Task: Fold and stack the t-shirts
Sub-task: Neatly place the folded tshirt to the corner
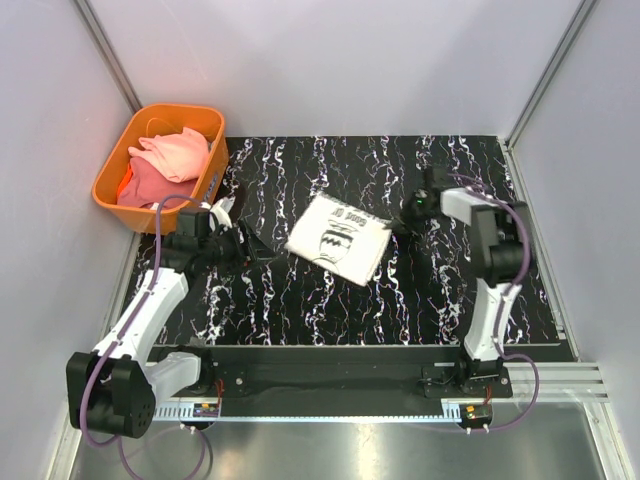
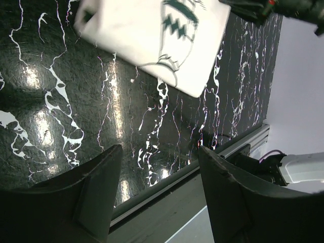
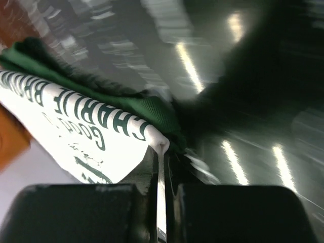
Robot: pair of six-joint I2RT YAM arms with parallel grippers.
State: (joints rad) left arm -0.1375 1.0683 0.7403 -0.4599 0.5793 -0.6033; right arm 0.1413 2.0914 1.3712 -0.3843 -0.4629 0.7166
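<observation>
From the top, I see the folded cream t-shirt [image 1: 338, 240] lying in the middle of the black table [image 1: 430, 290]. The pink and coral t-shirts [image 1: 165, 160] sit in the orange basket [image 1: 180, 108].

In my left wrist view, the left gripper [image 2: 158, 152] is spread wide and holds nothing.

In my right wrist view, the right gripper [image 3: 161, 192] pinches the cream t-shirt's edge.

Bare tabletop [image 1: 330, 310] lies open on the near and far sides of the folded shirt [image 1: 338, 240]; an orange basket [image 1: 104, 192] blocks the far-left corner.
</observation>
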